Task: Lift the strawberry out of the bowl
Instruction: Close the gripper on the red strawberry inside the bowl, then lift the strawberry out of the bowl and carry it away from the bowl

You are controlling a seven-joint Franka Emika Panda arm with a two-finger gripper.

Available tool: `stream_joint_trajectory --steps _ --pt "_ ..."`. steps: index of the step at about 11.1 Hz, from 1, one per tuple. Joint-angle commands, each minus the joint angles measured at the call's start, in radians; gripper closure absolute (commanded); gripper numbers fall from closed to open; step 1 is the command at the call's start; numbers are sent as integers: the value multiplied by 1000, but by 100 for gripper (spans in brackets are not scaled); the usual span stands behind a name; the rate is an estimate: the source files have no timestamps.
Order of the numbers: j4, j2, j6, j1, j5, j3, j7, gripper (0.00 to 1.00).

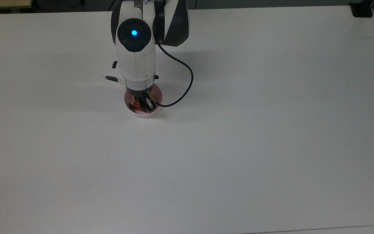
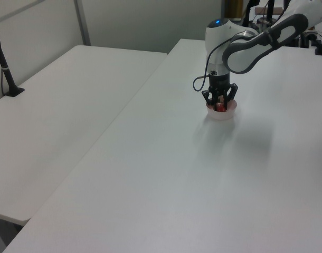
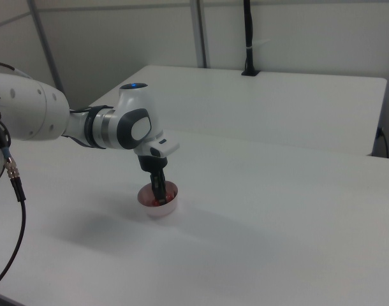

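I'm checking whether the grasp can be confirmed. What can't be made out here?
- Top view: the arm covers the far part of the bowl, and the gripper hides most of the strawberry.
- Left view: the strawberry is too small to tell contact with the fingers.
- Right view: the gripper hides part of the strawberry; the bowl wall blocks the fingertips.

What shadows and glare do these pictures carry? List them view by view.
Top view: the arm throws a soft, wide shadow on the table around the bowl, and a blue light glows on its housing. Left view: a faint shadow trails from the bowl toward the camera. Right view: a dim shadow lies on the right view's left of the bowl; the tabletop looks evenly lit, with no hard glare.
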Motion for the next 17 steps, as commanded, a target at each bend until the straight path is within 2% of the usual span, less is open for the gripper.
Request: stream_joint_trajectory --steps 1,5,7,8,10,13,15,17 --pt "-1 -4 18 0 -28 3 6 71" --pt "0 -85 3 2 -26 32 3 71" --pt "0 -134 -29 -3 -26 34 -59 71" --pt "0 -154 -57 -18 -26 34 -130 71" --pt "-1 -170 -138 -80 -26 34 -377 71" --pt "-1 -162 -158 -237 -26 32 -766 69" --pt "-1 -112 -117 -329 -28 29 -971 65" --pt "-1 -14 48 -357 -28 28 -1008 65"
